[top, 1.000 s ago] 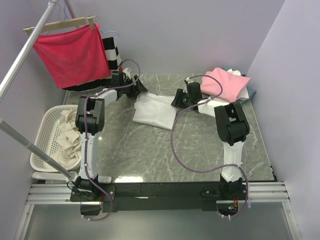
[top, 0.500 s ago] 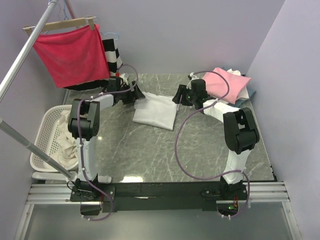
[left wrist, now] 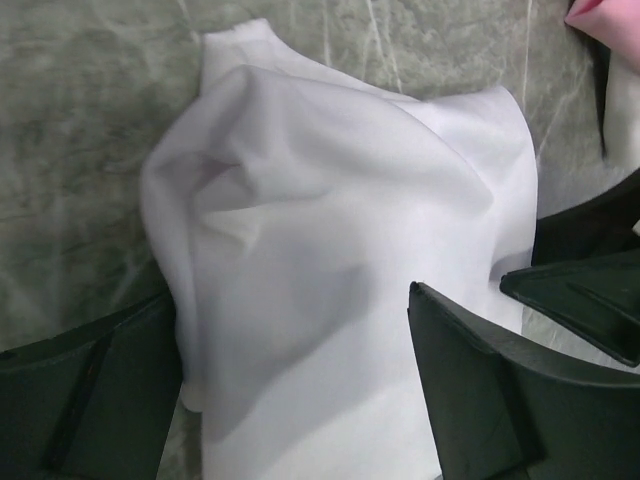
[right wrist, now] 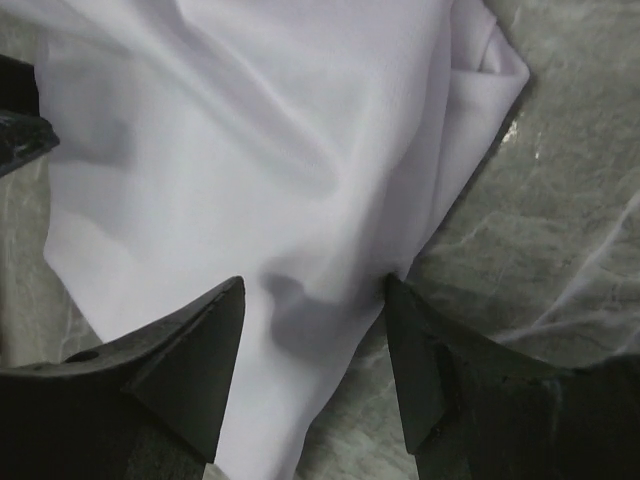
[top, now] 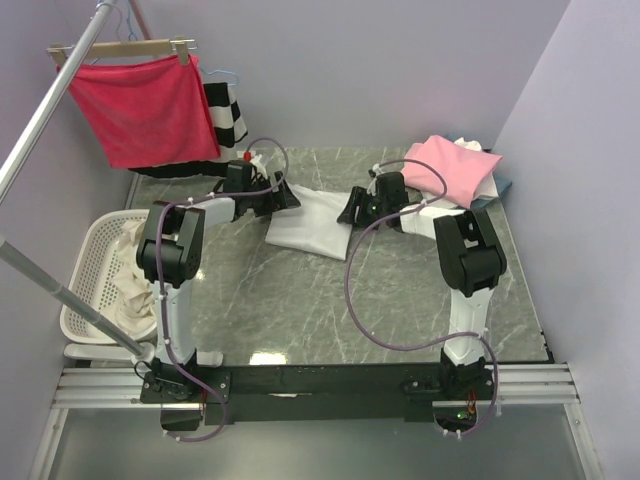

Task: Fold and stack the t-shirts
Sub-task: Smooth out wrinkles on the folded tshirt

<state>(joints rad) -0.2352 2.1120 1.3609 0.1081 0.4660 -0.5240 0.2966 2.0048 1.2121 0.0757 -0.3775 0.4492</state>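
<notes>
A white t-shirt [top: 308, 224] lies folded on the grey marble table [top: 300, 310] between my two grippers. My left gripper [top: 288, 198] is at its far left edge. In the left wrist view the cloth [left wrist: 340, 230] lies slack under the left gripper [left wrist: 290, 350], whose jaws stand wide open. My right gripper [top: 348, 211] is at the shirt's right edge. It is open too [right wrist: 315, 330], straddling a ridge of the white cloth [right wrist: 250, 150] without pinching it. A pink t-shirt [top: 455, 168] tops a pile at the back right, with blue-grey cloth [top: 500, 188] under it.
A white laundry basket [top: 88, 262] holding pale cloth sits off the table's left side. A red cloth on a wooden hanger [top: 135, 105] and a black-and-white striped garment [top: 226, 115] hang from a metal rail [top: 50, 100] at the back left. Purple walls close in behind and right.
Both grippers have opened wider, and the white shirt now lies slack between them. The left wrist has moved back toward me; the right wrist has shifted slightly.
</notes>
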